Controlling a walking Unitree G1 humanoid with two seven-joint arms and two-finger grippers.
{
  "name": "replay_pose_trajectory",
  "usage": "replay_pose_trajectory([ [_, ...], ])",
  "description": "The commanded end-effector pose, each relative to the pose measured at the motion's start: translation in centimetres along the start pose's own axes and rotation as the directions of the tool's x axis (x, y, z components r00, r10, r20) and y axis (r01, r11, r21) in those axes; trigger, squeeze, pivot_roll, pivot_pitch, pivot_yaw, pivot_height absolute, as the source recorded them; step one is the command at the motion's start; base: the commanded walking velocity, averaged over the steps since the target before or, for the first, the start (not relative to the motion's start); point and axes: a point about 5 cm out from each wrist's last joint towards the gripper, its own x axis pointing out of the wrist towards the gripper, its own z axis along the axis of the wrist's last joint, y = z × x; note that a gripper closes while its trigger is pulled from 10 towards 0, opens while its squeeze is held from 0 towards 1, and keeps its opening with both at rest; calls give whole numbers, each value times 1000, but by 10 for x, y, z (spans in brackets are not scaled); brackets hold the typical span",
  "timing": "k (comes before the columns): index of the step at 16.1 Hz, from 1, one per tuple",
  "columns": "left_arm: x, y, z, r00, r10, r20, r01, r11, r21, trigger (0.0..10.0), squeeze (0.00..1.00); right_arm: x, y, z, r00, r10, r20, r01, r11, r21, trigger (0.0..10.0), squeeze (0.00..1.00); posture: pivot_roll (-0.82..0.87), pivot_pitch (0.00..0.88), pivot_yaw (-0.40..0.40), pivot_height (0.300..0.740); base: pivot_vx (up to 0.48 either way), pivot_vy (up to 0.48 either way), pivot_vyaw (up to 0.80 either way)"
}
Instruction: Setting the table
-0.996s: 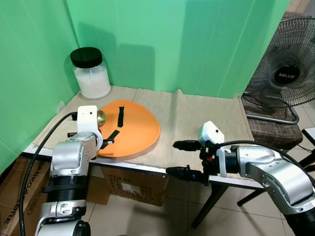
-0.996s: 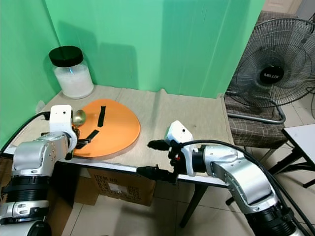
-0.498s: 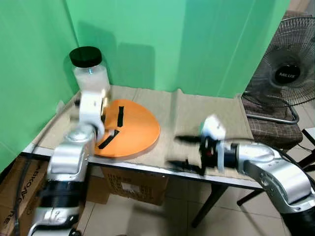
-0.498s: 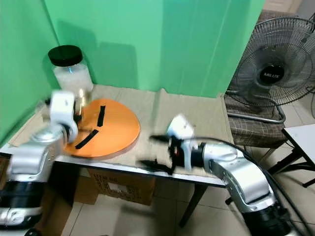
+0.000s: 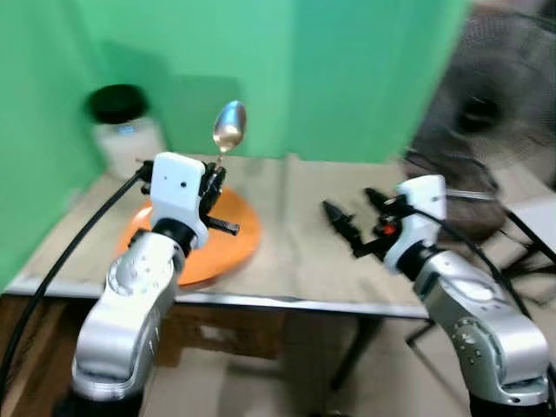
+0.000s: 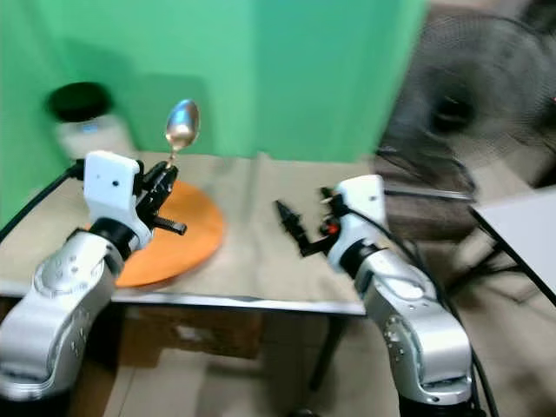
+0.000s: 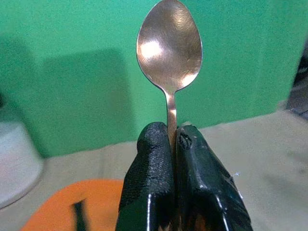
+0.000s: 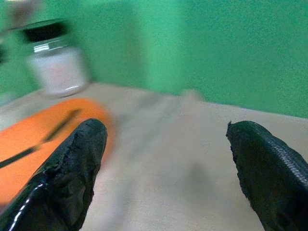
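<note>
Your left gripper [image 7: 174, 144] is clamped on the spoon [image 5: 228, 130] handle, bowl pointing up, held in the air above the orange plate [image 5: 236, 239] on the table [image 5: 295, 261]. Your right gripper [image 5: 356, 221] hovers over the table to the plate's right, fingers [image 8: 77, 163] spread wide with nothing between them.

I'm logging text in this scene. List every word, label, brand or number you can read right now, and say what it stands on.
No text can be read at this moment.
Fan hub: there is a dark centre badge, but it is too blurred to read.
Jar, orange plate, spoon, left gripper and right gripper: no lettering shows on any of them.
</note>
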Motion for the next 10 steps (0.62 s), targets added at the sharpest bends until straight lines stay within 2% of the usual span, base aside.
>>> replay_pose_trajectory([
  [1,-8,4,2,998,61,22,-59,997,-50,10000,0,-3,-1,7,998,-54,38,54,999,1,10000,0,-64,0,-2,740,0,0,-800],
  [2,-14,6,-3,996,89,4,-88,993,-73,10000,0,-3,0,8,996,-78,47,77,997,28,10000,0,-61,0,-3,740,0,0,-800],
  [5,-22,6,-11,994,104,-23,-104,994,-36,10000,0,-3,6,5,994,-97,43,96,994,45,10000,0,-60,2,-11,740,0,0,-800],
  [10,-28,13,-17,988,151,-46,-151,988,-7,10000,0,-2,-2,-3,980,-197,25,196,980,28,10000,0,-57,2,-19,740,0,0,-800],
])
